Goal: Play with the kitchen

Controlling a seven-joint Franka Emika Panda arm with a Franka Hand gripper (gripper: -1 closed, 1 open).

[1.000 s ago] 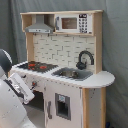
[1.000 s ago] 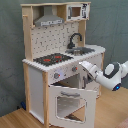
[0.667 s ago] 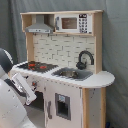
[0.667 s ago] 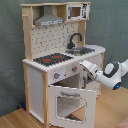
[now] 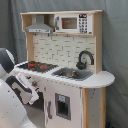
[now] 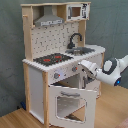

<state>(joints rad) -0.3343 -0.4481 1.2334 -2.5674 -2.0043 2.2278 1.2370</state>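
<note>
The kitchen (image 5: 65, 50) (image 6: 35, 85) is a tall toy of light wood and white panels. It has a black-red stovetop (image 5: 36, 65) (image 6: 52, 59), a black faucet (image 5: 84, 59) (image 6: 75, 39) over the sink (image 5: 72, 74) (image 6: 86, 49), and a grey hood (image 5: 40, 26) (image 6: 48, 20). Its windowed oven door (image 6: 70, 102) hangs open, swung out sideways on its left edge. My gripper (image 6: 84, 67) (image 5: 31, 91) is at the front knob panel, just below the counter edge and above the open door. I cannot tell whether it touches the panel.
A toy microwave (image 5: 75, 22) (image 6: 75, 11) sits on the top shelf. A closed white door with a small dark window (image 5: 62, 106) is under the sink. Grey curtain hangs behind. The floor (image 6: 15, 120) is wood. My white arm (image 6: 112, 70) comes in from the second exterior view's right.
</note>
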